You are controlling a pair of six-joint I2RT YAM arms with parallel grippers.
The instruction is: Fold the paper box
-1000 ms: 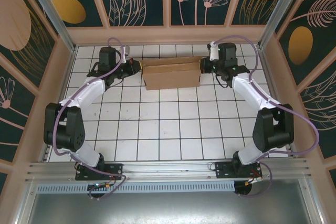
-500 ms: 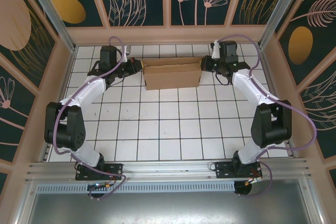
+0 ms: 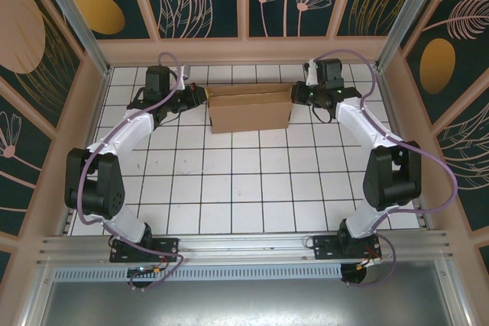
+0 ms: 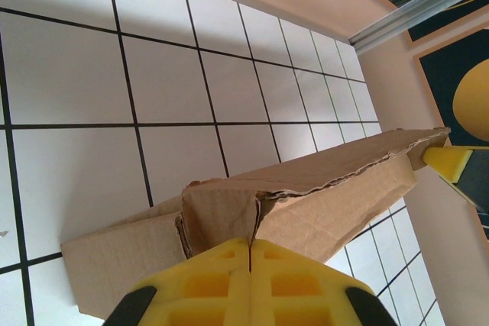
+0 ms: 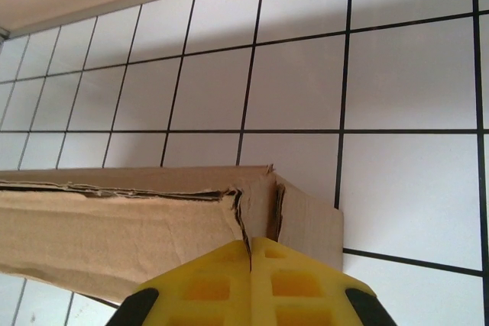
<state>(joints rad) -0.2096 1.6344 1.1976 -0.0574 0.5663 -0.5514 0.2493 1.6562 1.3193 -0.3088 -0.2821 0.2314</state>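
Paper box (image 3: 250, 108), far middle of tiled table (image 3: 244, 188): walls up, appears mostly formed. Left gripper (image 3: 200, 98) and right gripper (image 3: 296, 95) closed empty, tips pressed to opposite ends. Likely remaining: locking end flaps.

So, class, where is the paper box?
In the top view the paper box sits far centre on the tiled floor near the back wall, between the left end effector and right end effector.

R gripper (image 5: 250, 251) was closed, yellow pads (image 5: 306, 280) together, tips touching box (image 5: 114, 223) end corner. Box lay on white tiles (image 5: 412, 89), its top edge ragged.
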